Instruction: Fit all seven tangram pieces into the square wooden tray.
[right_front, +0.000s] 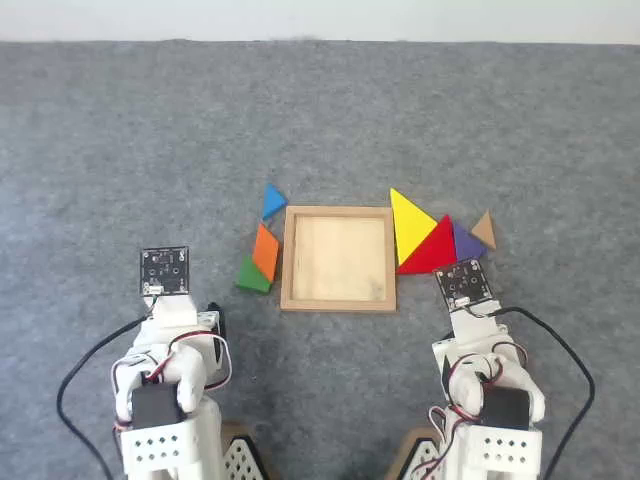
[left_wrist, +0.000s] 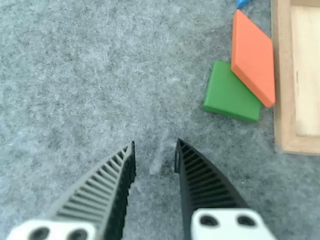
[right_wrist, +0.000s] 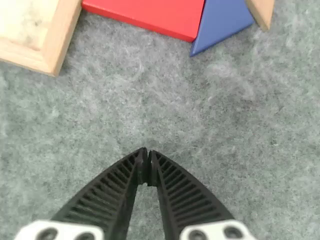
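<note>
The square wooden tray (right_front: 290, 258) lies in the middle of the grey carpet with nothing in it. Left of it lie a blue triangle (right_front: 272, 201), an orange parallelogram (right_front: 266, 251) and a green piece (right_front: 252, 277). Right of it lie a yellow triangle (right_front: 410, 227), a red triangle (right_front: 433, 252), a purple triangle (right_front: 465, 241) and a tan triangle (right_front: 484, 229). My left gripper (left_wrist: 154, 150) hovers open over bare carpet, short of the green piece (left_wrist: 231, 93) and the orange parallelogram (left_wrist: 254, 57). My right gripper (right_wrist: 147, 154) is shut with nothing in it, short of the red triangle (right_wrist: 150, 14) and the purple triangle (right_wrist: 221, 21).
Both arm bases stand at the near edge, the left arm (right_front: 168, 350) and the right arm (right_front: 480, 375), each with a black cable looping beside it. Grey carpet stretches open behind and to both sides of the pieces.
</note>
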